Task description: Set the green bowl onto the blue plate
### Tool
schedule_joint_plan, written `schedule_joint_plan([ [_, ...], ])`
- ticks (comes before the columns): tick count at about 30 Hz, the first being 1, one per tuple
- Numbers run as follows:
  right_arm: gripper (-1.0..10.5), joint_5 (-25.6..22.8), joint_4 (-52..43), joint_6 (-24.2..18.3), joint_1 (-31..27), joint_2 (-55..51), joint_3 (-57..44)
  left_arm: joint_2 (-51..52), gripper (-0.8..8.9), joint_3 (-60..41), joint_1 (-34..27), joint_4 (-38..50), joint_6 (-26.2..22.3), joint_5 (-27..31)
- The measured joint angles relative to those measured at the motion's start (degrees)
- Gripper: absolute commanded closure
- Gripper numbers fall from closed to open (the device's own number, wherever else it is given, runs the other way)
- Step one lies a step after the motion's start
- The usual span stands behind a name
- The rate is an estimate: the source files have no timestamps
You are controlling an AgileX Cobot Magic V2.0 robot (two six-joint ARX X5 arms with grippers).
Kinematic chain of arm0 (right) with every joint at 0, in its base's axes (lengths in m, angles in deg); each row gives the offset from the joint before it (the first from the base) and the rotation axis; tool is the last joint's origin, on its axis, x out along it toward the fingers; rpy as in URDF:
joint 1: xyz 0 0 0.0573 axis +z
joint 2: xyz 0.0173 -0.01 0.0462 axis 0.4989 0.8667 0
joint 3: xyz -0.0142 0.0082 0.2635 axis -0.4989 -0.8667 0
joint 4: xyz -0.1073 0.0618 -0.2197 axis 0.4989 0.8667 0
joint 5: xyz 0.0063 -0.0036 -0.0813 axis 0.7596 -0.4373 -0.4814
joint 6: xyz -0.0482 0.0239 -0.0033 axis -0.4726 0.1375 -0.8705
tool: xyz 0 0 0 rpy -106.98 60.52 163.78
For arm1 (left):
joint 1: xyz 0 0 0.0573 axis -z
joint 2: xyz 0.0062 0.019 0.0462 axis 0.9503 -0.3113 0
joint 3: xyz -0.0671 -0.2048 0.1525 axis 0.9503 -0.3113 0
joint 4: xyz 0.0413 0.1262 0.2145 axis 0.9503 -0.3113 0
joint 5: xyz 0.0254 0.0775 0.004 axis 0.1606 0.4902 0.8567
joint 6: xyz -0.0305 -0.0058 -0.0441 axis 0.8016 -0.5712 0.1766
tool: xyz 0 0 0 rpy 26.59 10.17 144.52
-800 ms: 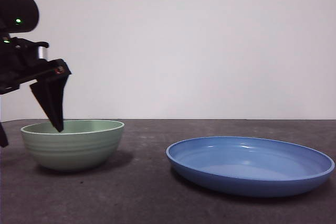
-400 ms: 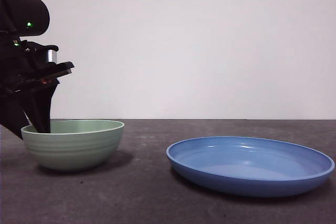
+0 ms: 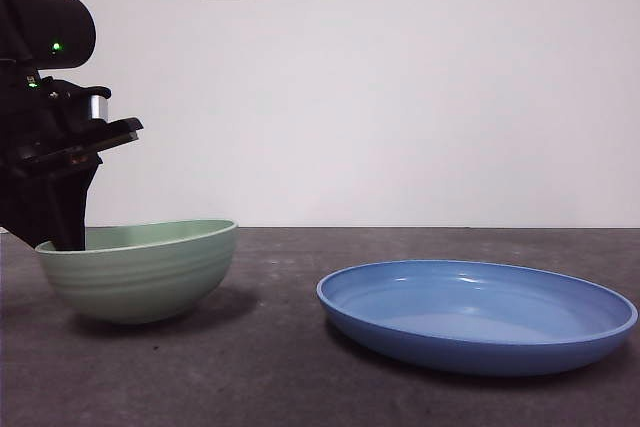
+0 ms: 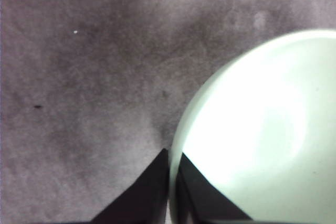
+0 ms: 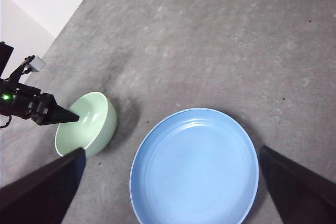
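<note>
Front view: the left gripper [image 3: 60, 232] pinches the bowl [image 3: 140, 269] at its 9 o'clock rim, one jaw inside, one outside, and the opposite side is tipped up off the tabletop [image 3: 280, 367]. At the bowl's 3 o'clock, apart from it, lies the plate [image 3: 477, 314]. Right gripper [image 5: 168, 203] hovers high, jaws spread wide.

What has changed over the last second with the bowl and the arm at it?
The left gripper, already down at the green bowl, closed on its rim at the side away from the blue plate: the bowl now tilts, the gripped side lower, the side toward the plate raised. The plate has not moved. The right gripper waits open above the table.
</note>
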Motion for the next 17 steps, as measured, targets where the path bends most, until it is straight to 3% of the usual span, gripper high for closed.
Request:
schedule_joint_plan([
  [9,3.5,0.0,1.11,0.0,0.0,0.0,0.0,0.0,8.04,2.12,0.57,-4.74,0.68,2.38],
  [17,3.5,0.0,1.88,0.0,0.0,0.0,0.0,-0.02,8.04,11.04,6.21,-12.72,2.12,3.89],
])
